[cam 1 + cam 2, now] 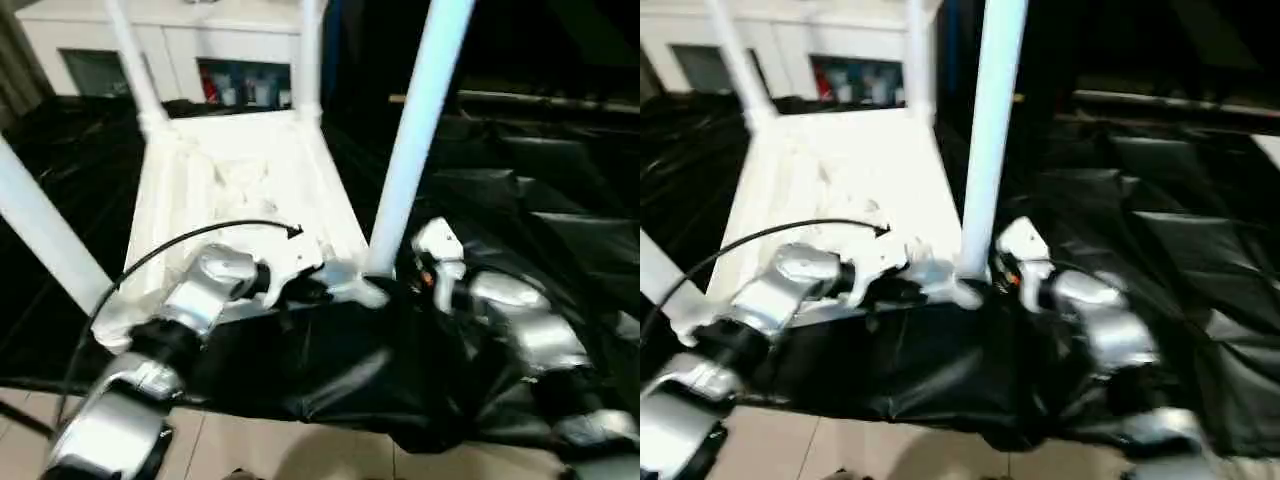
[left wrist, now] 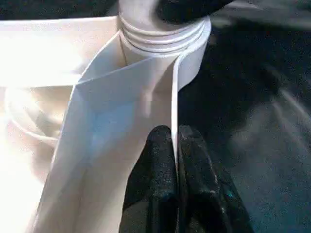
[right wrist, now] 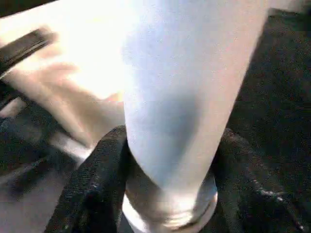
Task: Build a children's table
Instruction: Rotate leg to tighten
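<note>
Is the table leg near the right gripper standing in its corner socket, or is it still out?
In. The leg rises upright from the socket, its base seated there, with the right gripper closed around it.

Upturned tabletop [image 1: 240, 190] lies on black sheeting [image 1: 560, 230].

The tabletop [image 1: 250, 170] looks like smooth white plastic with a soft shine, and its thin rim wall [image 2: 146, 97] is the same plastic. The legs [image 1: 415, 130] are smooth white tubes, a little glossy. The surface [image 1: 560, 200] is covered with a black sheet that is glossy and wrinkled, like plastic film. The forearms [image 1: 525, 320] are bright, polished silver metal. The fingers [image 2: 160, 189] of the left pincer [image 2: 176, 141] are black with a fine grainy, matt texture, and the right pincer [image 3: 170, 145] has the same finish. The floor [image 1: 300, 450] shows pale, smooth tiles.
</note>
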